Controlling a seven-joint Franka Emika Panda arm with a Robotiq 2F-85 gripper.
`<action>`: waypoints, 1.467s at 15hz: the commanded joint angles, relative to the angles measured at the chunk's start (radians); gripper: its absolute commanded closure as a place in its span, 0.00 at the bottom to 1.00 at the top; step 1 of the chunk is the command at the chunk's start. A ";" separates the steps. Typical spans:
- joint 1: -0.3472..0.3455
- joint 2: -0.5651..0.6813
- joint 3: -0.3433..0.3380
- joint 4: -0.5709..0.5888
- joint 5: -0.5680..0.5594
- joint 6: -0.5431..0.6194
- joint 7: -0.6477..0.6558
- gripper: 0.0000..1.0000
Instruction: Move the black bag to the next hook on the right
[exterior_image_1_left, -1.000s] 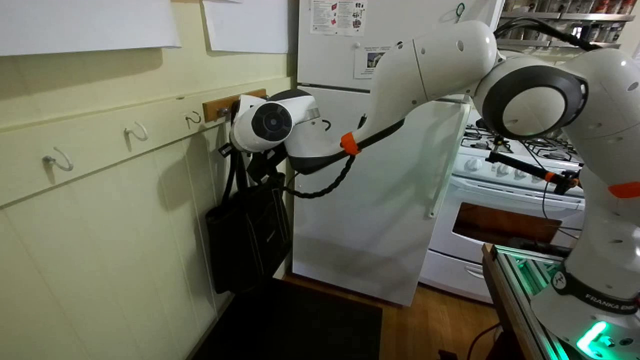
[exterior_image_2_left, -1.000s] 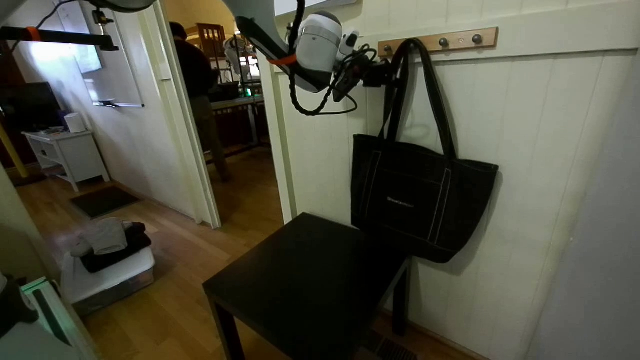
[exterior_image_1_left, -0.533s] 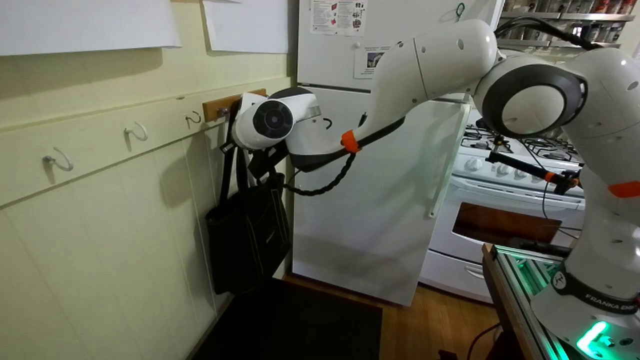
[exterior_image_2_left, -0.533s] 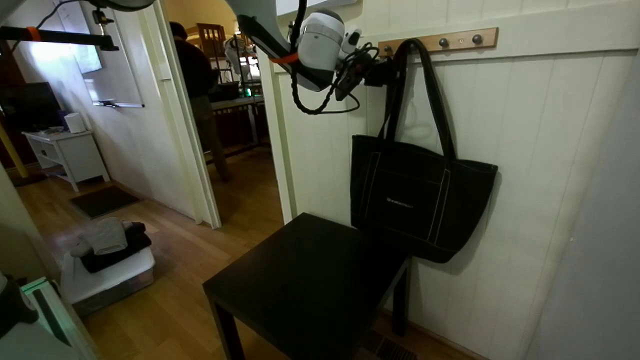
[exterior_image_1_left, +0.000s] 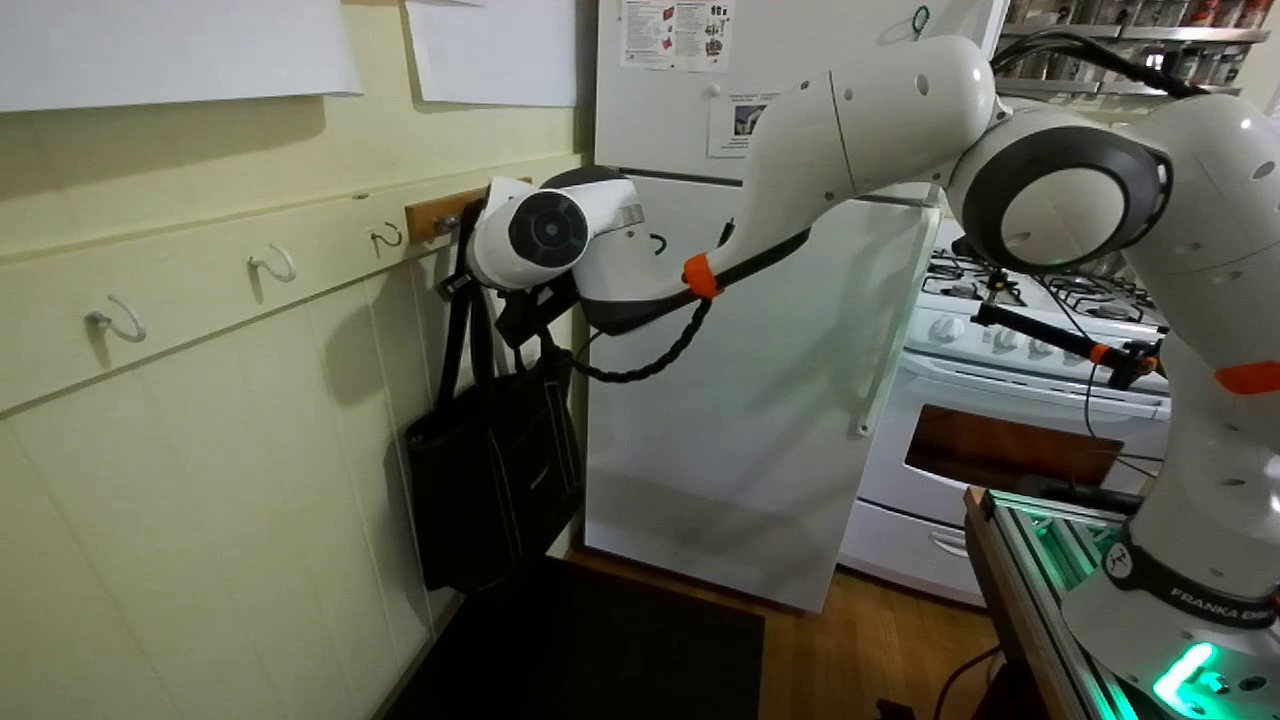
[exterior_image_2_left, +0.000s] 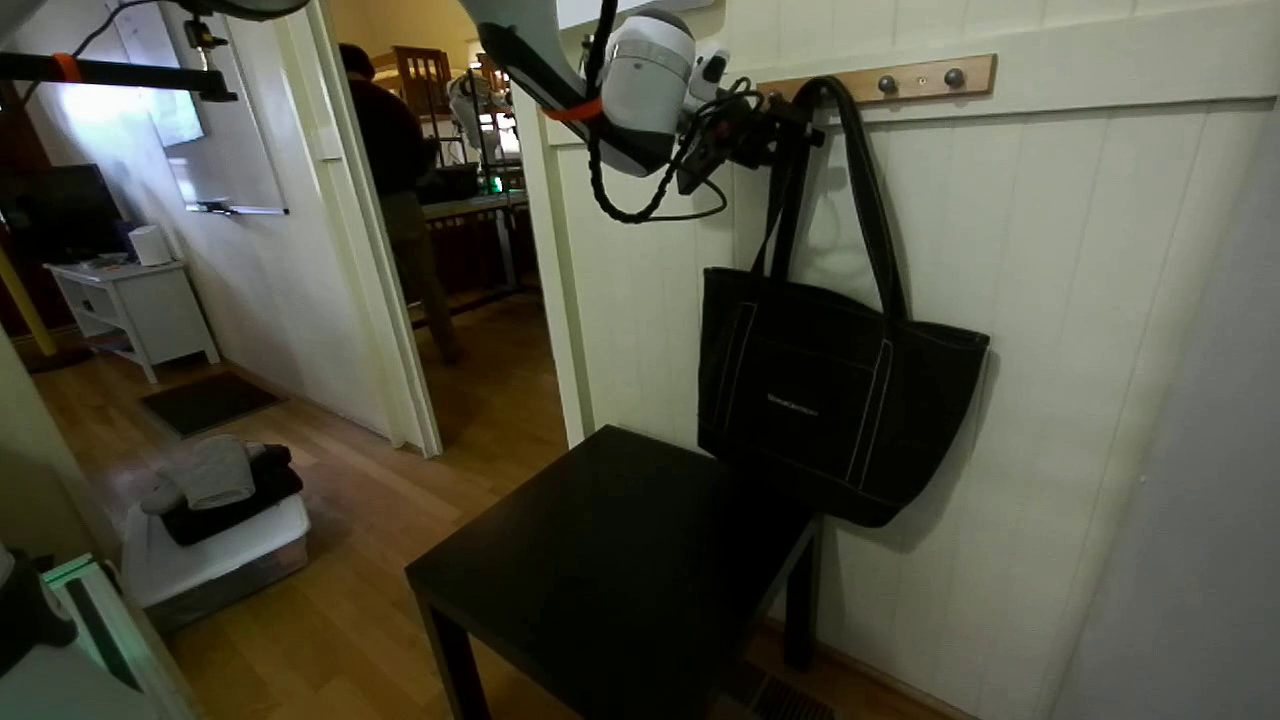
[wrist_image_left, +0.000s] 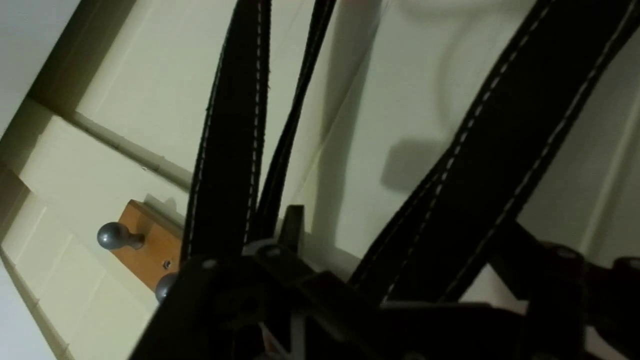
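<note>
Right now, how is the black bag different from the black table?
The black bag hangs by long straps; the black table stands on legs. The bag has pale stitching and a small light mark on its front; the table's top looks plain. Both are black.

A kitchen, as the gas stove (exterior_image_1_left: 985, 440), refrigerator (exterior_image_1_left: 720, 430) and shelved jars (exterior_image_1_left: 1203, 14) show.

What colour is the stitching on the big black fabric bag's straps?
White dashed stitching along the black fabric straps, clearest in the wrist view.
</note>
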 joint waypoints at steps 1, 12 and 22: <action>-0.010 0.024 0.010 0.038 -0.029 -0.009 0.035 0.00; -0.015 0.097 0.012 0.133 -0.029 0.014 0.019 0.05; -0.022 0.122 0.010 0.177 -0.018 0.021 0.006 0.91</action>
